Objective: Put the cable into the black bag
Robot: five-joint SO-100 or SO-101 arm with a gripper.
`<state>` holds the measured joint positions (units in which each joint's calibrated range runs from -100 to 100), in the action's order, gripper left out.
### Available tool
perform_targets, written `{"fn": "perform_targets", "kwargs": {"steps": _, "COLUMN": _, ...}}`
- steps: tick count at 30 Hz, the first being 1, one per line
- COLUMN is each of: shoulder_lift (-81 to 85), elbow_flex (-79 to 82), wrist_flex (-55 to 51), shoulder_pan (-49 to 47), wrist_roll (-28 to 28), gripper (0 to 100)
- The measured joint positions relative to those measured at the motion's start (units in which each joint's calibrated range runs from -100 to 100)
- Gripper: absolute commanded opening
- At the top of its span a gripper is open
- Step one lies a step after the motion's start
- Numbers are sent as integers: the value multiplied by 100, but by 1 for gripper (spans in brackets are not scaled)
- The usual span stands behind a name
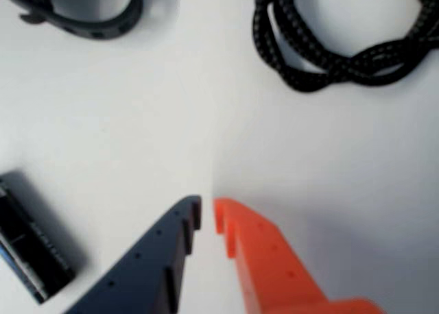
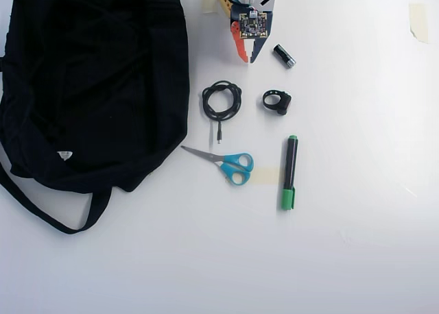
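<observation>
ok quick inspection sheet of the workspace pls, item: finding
surface: white table, taped patches in places
job's things: cable coiled, plug end pointing down in the overhead view, just right of the black bag, not inside it
clutter: scissors, green marker, black ring, small black cylinder
grippers: gripper above the table, jaws nearly shut, holding nothing
cables: only the coiled one
surroundings: nothing seen

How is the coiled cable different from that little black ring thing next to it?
The cable is a thin cord wound in a loose coil with a short plug end trailing out; the ring is chunky, solid plastic. The cable's coil is wider than the ring. The cable lies nearer the black bag. Both are black.
</observation>
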<state>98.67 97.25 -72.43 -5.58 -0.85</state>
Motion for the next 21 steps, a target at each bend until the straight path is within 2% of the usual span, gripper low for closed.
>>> {"fn": "perform_targets", "kwargs": {"steps": 21, "shoulder_lift": 0, "elbow_flex": 0, "wrist_flex": 9, "shoulder_pan": 0, "wrist_roll": -24, "gripper": 2}}
